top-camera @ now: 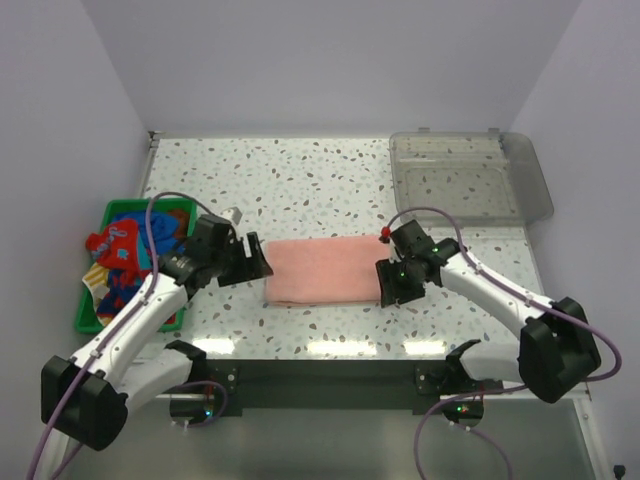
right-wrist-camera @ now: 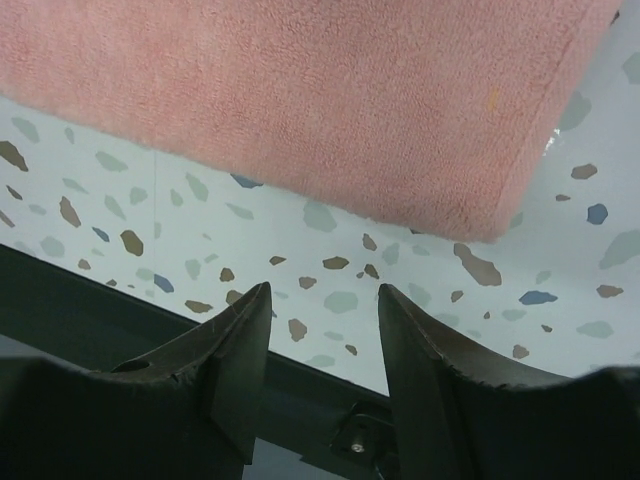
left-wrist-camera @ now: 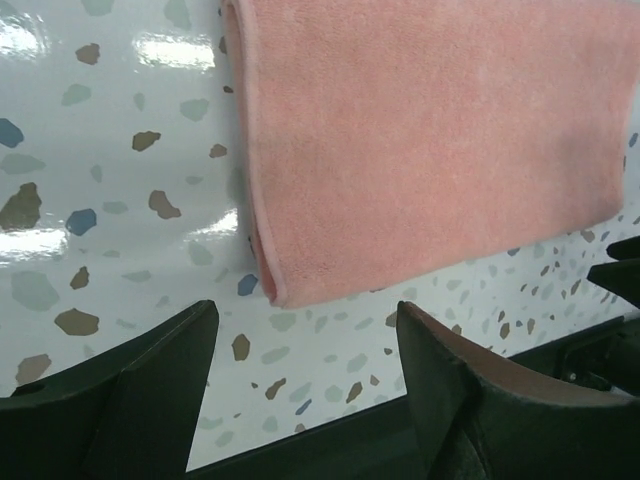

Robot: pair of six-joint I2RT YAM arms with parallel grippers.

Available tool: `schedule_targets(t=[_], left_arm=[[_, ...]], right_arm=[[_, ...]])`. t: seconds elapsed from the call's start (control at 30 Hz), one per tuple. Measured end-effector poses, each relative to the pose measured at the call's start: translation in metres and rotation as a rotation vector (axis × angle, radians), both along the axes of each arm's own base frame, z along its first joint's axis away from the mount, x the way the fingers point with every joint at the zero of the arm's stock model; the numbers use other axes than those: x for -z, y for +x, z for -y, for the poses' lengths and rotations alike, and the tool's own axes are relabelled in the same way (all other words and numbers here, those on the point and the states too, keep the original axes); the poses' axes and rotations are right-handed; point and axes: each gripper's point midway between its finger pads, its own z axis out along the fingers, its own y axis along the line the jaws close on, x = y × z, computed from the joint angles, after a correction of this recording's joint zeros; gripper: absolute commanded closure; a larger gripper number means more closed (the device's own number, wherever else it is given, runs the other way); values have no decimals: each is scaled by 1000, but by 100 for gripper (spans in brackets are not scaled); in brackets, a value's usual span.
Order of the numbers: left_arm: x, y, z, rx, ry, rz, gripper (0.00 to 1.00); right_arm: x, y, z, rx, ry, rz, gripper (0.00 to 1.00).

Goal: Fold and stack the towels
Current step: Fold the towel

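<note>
Near edge of the tabletop [top-camera: 300,180], centre: salmon towel [top-camera: 325,270] lies flat, folded into a long rectangle, long side parallel to the near edge, edges lined up tidily. Left tool [left-wrist-camera: 305,318] sits at the towel's left end, fingers spread, nothing between them. Its wrist view shows the towel's near left corner just ahead of the fingertips, apart from them. Right tool [right-wrist-camera: 323,292] sits at the right end, fingers also spread, nothing pinched. The towel's near edge lies just beyond its tips, with bare tabletop under them. Neither tool touches the cloth as far as the wrist views show. Left edge of the tabletop: green basket [top-camera: 140,206] holding a loose heap of unfolded towels. Blue towel with red pattern [top-camera: 118,245] is on top, plain blue towel [top-camera: 172,228] is toward the basket's far right, yellowish striped towel [top-camera: 97,282] is at the near side. The heap is tangled, so probably three pieces, but I can't separate them for sure. Far right corner: clear tray [top-camera: 460,180], well apart from the salmon towel.
</note>
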Motion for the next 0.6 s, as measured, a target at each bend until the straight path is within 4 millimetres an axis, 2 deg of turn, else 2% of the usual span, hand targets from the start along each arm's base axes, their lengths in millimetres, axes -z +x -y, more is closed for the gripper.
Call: schedule_targets(t=[0.17, 0.27, 0.3, 0.37, 0.5, 0.6], left_arm=[[-3, -4, 22, 22, -47, -16, 32], [-5, -5, 43, 66, -52, -22, 41], [-4, -4, 50, 79, -47, -21, 46], [0, -2, 63, 97, -32, -26, 49], [22, 1, 76, 108, 20, -54, 62], [46, -2, 74, 92, 59, -85, 69]], right_arm=[[-14, 4, -1, 45, 38, 63, 50], [-27, 14, -1, 82, 47, 125, 52], [-31, 19, -1, 96, 46, 146, 53], [-36, 30, -1, 131, 43, 189, 55], [-34, 45, -1, 191, 37, 223, 56], [-21, 53, -2, 235, 40, 223, 59]])
